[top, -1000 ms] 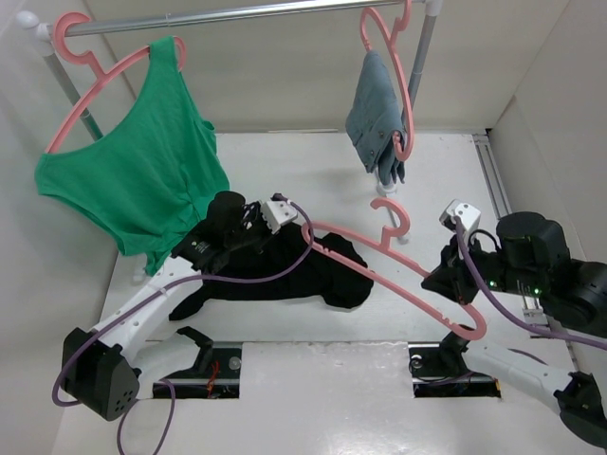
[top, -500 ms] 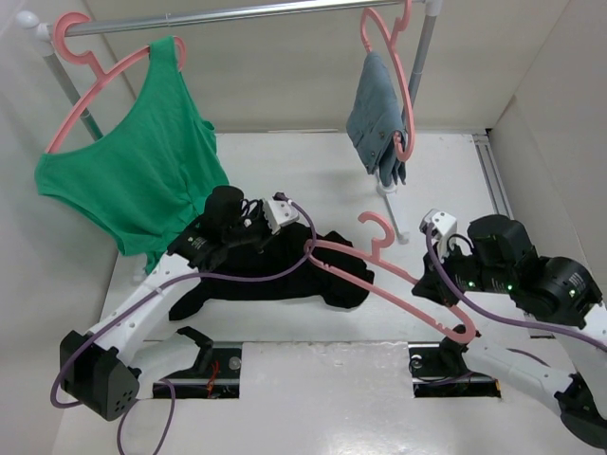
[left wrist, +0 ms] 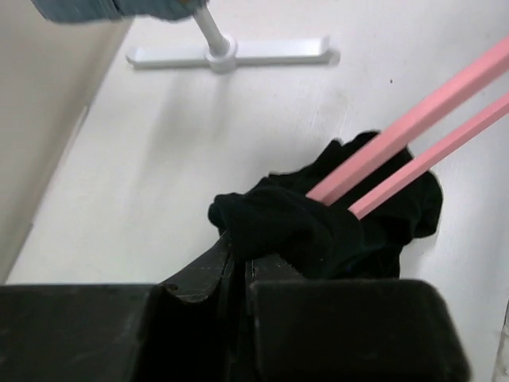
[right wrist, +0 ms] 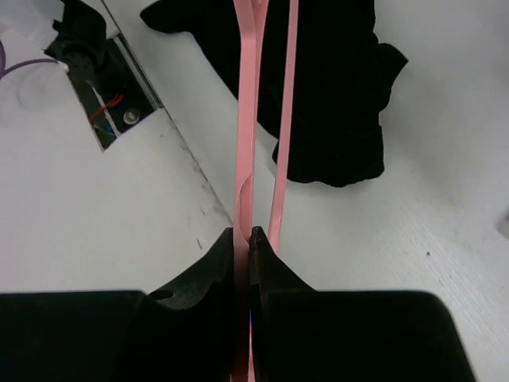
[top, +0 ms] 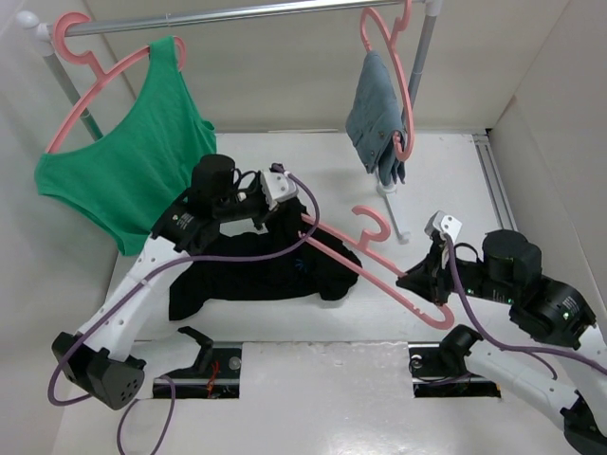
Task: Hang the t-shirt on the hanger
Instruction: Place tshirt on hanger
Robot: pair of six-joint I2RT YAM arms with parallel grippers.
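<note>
Black t-shirt [right wrist: 334,95] lies crumpled, pink hanger [right wrist: 246,119] poking into it.

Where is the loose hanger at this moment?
Top view, centre-right: the hanger runs slantwise, right end in the right gripper, left end inside the t-shirt near the left gripper.

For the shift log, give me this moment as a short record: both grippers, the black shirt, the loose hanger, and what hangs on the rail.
left gripper: shut on a bunched fold of the t-shirt
right gripper: shut on one arm of the hanger, near the end away from the shirt
t-shirt: black, mostly lying on the table, one edge lifted
hanger: pink, tilted, its other end pushed into the shirt cloth
rail: green top and blue-grey cloth, each on its own pink hanger
task state: shirt not yet on the hanger
</note>
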